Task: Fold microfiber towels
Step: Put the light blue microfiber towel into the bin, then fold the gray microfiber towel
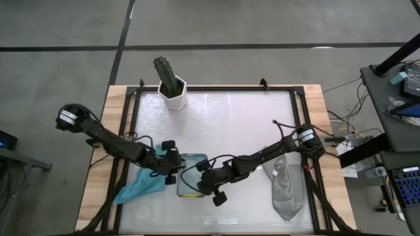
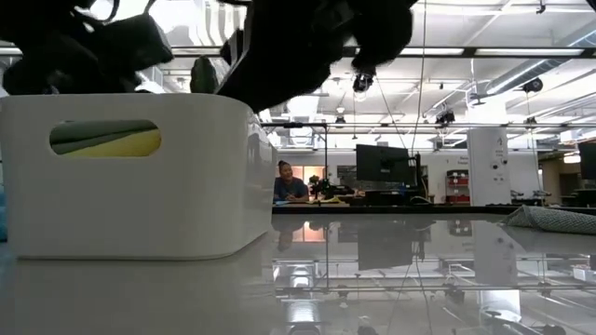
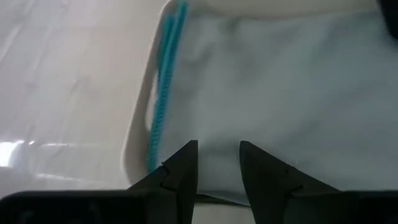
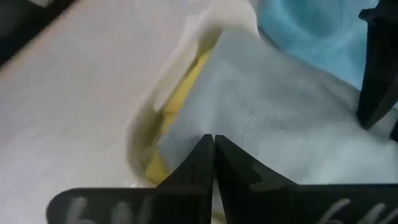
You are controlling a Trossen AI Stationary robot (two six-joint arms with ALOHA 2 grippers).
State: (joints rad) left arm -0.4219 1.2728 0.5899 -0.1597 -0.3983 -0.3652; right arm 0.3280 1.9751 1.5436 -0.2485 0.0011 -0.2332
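Spanning the lower middle of the high view, the white-topped table [image 1: 243,124] carries everything named below. Beneath both sets of fingers sits the white tray [image 1: 181,190], holding a pale, light blue towel [image 3: 280,93] on top, with a yellow towel [image 4: 180,93] showing under it along the tray wall. The grey towel [image 1: 287,190] lies crumpled well apart from either gripper, on the outer side of the right arm. The teal towel [image 1: 140,187] lies on the table just behind the left gripper [image 1: 172,164], a little apart from the tray's outer wall. A potted cactus [image 1: 172,82] stands far from both grippers at the far edge. The left gripper hangs over the tray's far-left rim, its fingers [image 3: 180,171] parted with the pale towel between and below them; contact cannot be told. The right gripper [image 4: 212,149] moves at the opposite rim, fingers pressed fully together with their tips against the pale towel.
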